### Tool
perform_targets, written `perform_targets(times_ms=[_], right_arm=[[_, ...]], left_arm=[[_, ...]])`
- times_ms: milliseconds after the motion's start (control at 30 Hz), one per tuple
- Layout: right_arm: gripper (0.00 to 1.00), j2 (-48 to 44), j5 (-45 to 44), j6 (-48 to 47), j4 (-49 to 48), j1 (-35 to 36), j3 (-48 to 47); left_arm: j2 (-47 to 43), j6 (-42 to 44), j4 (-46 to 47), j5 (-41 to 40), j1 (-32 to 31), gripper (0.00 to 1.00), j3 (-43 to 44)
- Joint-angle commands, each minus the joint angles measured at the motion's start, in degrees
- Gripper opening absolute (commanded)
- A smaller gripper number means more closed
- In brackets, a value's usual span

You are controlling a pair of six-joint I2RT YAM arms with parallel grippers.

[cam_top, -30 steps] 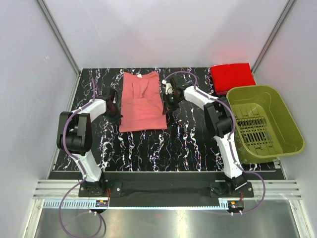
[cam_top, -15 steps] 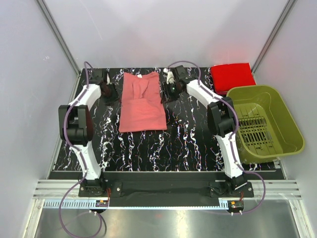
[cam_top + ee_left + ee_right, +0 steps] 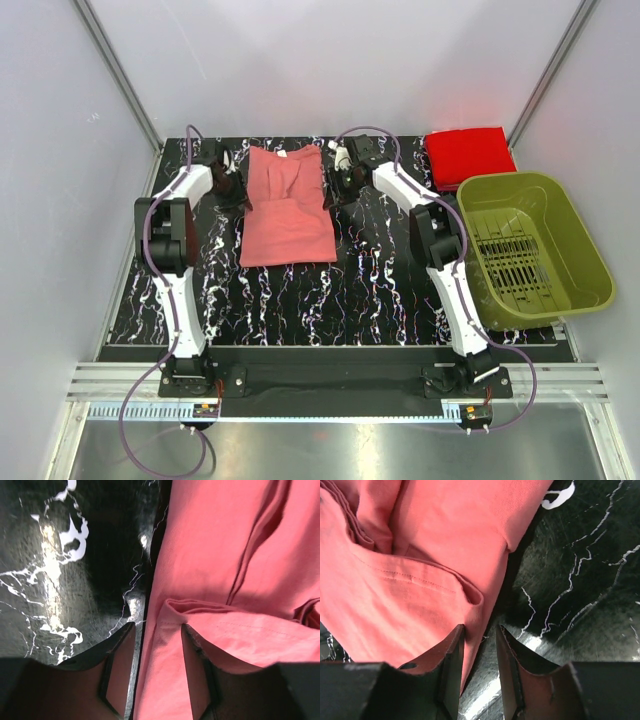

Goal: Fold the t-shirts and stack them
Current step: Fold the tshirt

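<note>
Top external vs 0.5 s ago: left jaws slid in to the left edge of the salmon-pink t-shirt [image 3: 288, 210], right jaws at its right edge — shirt flat on tabletop [image 3: 370, 280], red t-shirt [image 3: 468, 155] folded far-right by olive basket [image 3: 505, 178]; only wrist cams show both jaws parted astride the hems.
</note>
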State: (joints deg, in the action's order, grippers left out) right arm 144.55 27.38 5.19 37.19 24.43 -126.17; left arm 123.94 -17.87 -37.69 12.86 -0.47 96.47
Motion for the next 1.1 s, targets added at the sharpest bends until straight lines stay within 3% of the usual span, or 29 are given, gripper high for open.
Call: perform_targets(times_ms=[0,133,200,233,267,300,367,567,800,833,867,933,1033,1067], right_arm=[[0.39,1.3,3.7,-1.1,-0.5,-0.6,-4.3],[0.36,2.3,4.4,-0.7,-1.8,-0.6,-4.3],[0.26,2.4,4.6,-0.4,-3.3,-0.7,-3.6],[0.20,2.3,4.7,-0.4,-3.9,-0.8,-3.0],[0.13,1.8,4.6,0.3,-5.4,-1.0,-2.4],[0.00,1.4,3.7,0.7,-6.4,-1.1,-0.7],[0.00,0.4,2.2,2.4,-9.7,-1.7,1.6],[0.00,-2.2,3.8,5.3,-15.7,-3.2,8.7],[0.01,-2.5,6.8,5.4,-18.6,-3.3,9.2],[0.06,-2.2,7.6,5.7,-18.8,-3.3,8.8],[0.19,-1.9,8.0,6.0,-18.9,-3.3,8.4],[0.27,-1.6,7.7,6.6,-17.9,-3.3,6.7],[0.40,-3.8,4.4,6.7,-13.1,-3.3,6.3],[0.49,-4.8,3.7,7.0,-12.6,-3.3,8.1]], left_arm=[[1.1,1.6,0.3,1.1,0.4,0.46,3.0],[2.3,1.6,1.0,1.4,0.4,0.41,3.3],[3.0,1.4,1.5,1.4,0.4,0.33,3.4],[3.2,1.3,1.3,1.1,0.4,0.28,3.7],[3.5,1.2,1.3,1.0,1.6,0.15,3.7],[3.7,0.8,1.7,1.4,1.8,0.10,3.5],[4.0,0.1,2.3,0.8,2.2,0.00,3.1],[4.2,-2.9,3.5,-1.2,3.4,0.00,2.0],[4.6,-4.1,4.0,0.5,3.4,0.00,2.5],[4.4,-4.2,3.9,0.8,3.4,0.05,2.6],[4.1,-4.4,3.9,1.0,3.4,0.14,2.7],[2.1,-4.9,3.2,0.2,3.4,0.21,2.3],[-1.7,-4.8,-0.3,-4.2,3.4,0.48,3.2],[-3.8,-4.5,-1.4,-6.2,3.4,0.54,3.4]])
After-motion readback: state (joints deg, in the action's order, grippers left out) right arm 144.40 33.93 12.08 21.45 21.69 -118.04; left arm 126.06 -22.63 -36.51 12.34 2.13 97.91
